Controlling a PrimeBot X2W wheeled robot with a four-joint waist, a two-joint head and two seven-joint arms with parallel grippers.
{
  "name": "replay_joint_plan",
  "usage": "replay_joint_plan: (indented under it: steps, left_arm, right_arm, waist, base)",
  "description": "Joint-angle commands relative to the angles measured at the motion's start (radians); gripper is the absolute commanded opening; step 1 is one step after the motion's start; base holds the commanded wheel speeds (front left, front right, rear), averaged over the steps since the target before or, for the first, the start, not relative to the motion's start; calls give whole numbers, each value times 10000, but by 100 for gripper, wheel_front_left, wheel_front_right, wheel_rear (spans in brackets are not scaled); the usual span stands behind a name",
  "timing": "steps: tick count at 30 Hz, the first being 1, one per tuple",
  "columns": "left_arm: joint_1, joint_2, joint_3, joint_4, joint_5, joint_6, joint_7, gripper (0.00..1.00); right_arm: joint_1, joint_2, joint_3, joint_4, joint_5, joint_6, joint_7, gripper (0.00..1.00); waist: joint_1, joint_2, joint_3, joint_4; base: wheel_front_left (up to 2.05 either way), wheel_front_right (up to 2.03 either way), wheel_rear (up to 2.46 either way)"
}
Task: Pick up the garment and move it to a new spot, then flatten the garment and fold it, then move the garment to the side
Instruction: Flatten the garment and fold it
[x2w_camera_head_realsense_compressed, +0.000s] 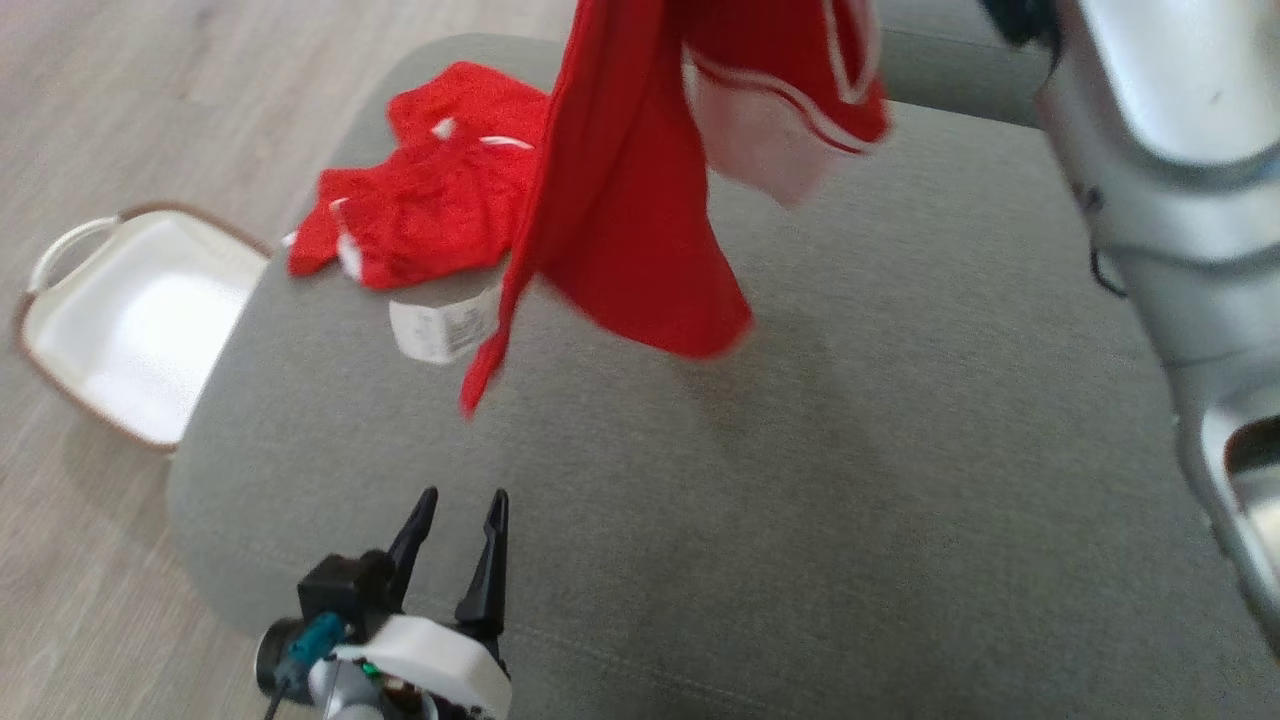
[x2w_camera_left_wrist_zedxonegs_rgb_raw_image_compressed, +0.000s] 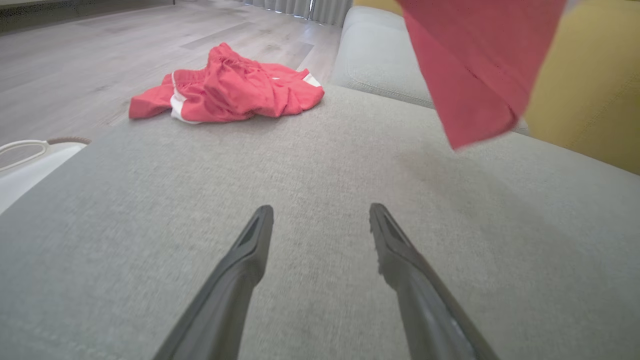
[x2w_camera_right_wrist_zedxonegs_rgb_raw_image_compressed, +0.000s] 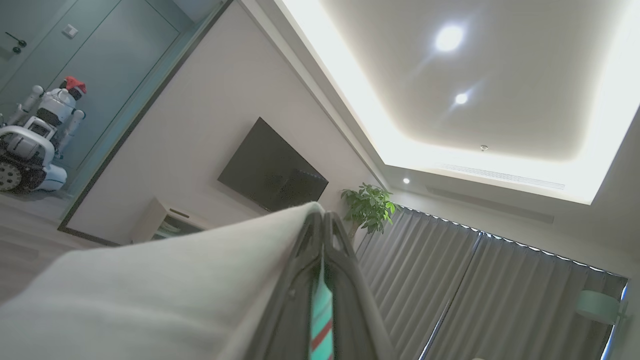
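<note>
Sofa (x2w_camera_head_realsense_compressed: 900, 450) with garment (x2w_camera_head_realsense_compressed: 630, 200) hanging above, blurred, its top cut off.
Red shorts (x2w_camera_head_realsense_compressed: 440, 190) lie crumpled at the far-left corner; right gripper (x2w_camera_right_wrist_zedxonegs_rgb_raw_image_compressed: 322, 220) pinches pale cloth of the garment; left gripper (x2w_camera_head_realsense_compressed: 464, 495) hovers spread wide.

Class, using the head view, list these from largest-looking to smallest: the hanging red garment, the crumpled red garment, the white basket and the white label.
1. hanging red garment, though it hangs nearest the camera, which enlarges it.
2 and 3. crumpled red garment and white basket: too alike to rank.
4. white label.
</note>
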Motion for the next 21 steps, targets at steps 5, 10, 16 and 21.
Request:
replay_joint_plan:
  steps: [5,10,16,21]
  left_arm:
    - [-83,14,321,-398,-8,111,-80,100]
    - [-248,14,407,-506,85,85,-80,100]
    - [-701,14,463,-575,224,-47,-80,100]
    - [-1031,14,428,-558,303,-138,-80,100]
  right_arm:
    - [-386,-714,-161,585,338,65,-48,0]
    - [564,-1592,-360,972,422,65,-49,0]
    - [3081,-2822,-1053,1636,444,65,-49,0]
    - [4877,-3054,-2311,2336,414,65,-49,73]
  waist:
    - [0,0,219,198]
    - [0,0,581,-344]
    - [0,0,1040,-1201]
    - [0,0,1259,-1838]
  base:
    - [0,0,0]
    - [0,0,0]
    - [0,0,0]
    - [0,0,0]
